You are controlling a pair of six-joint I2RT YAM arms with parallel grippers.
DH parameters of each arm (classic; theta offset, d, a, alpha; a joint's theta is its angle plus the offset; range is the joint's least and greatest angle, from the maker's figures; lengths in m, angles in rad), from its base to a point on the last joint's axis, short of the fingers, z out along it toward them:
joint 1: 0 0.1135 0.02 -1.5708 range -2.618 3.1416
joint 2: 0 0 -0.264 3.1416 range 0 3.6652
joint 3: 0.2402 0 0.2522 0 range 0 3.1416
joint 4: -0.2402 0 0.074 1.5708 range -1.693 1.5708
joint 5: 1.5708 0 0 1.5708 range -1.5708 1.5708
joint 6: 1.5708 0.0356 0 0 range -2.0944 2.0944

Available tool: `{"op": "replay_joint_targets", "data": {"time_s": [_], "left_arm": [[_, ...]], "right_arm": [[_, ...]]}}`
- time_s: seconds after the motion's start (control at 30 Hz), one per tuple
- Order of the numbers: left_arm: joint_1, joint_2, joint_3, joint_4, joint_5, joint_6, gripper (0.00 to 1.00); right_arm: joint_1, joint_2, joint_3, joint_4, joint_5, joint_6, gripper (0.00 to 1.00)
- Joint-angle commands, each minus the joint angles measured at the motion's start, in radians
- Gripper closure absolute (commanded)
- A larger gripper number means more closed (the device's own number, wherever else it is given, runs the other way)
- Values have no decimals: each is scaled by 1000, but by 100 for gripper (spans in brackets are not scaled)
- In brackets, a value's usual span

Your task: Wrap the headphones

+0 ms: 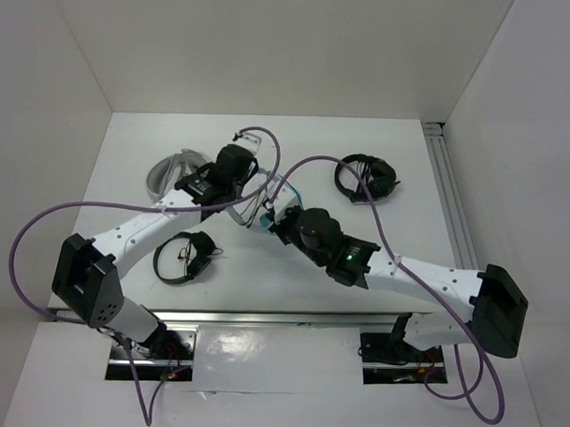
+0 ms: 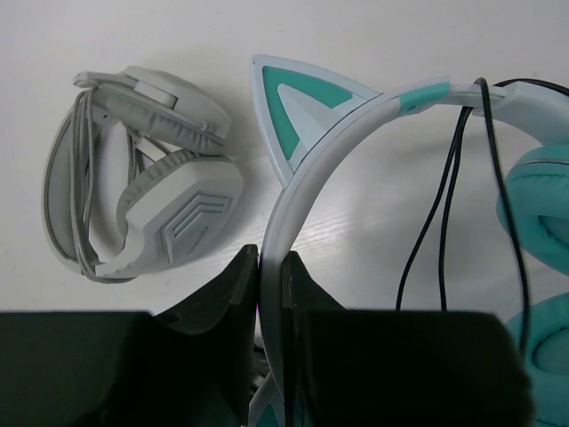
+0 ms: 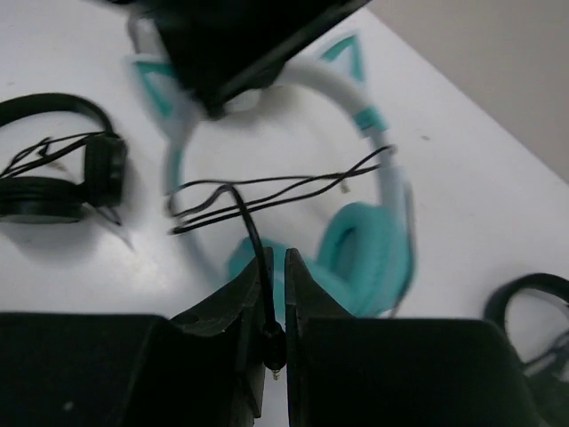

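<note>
Since the left pincer [image 2: 271,271] is shut on the stiff-looking white headband [image 2: 293,191], the teal cat-ear headphones [image 2: 542,191] sit right ahead of it, light-looking. Right pincer [image 3: 274,267] nips the black cable [image 3: 250,229], thin and floppy, probably slippery, so keep it taut.

The headphones [image 2: 356,114] have a smooth plastic headband [image 2: 276,222] and matt cushions [image 2: 538,191].

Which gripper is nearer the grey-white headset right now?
Left. The left gripper, shut on the teal headphones at the headband, sits just beside the grey-white headset; the right gripper pinches their black cable farther away.
</note>
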Motion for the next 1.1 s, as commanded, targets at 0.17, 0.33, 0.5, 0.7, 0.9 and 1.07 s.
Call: {"op": "replay_joint_targets", "data": {"time_s": [0.17,0.33,0.5,0.7,0.9,1.07], "left_arm": [[-74,-265,-159,216,170,203,100],[-97,-388,-219,200,246,237,100],[-155,-425,-202,130,289,280,100],[-218,-405,-177,88,266,327,100],[-218,-373,-168,88,200,347,100],[-218,-266,-121,53,186,358,100]], "right_arm": [[-59,-111,-7,0,88,-87,100],[-125,-91,-17,25,97,-96,100],[-148,-68,-39,100,110,-116,100],[-180,12,-30,126,129,-150,97],[-236,58,-30,139,117,-139,82],[-277,93,-8,117,74,-119,74]]}}
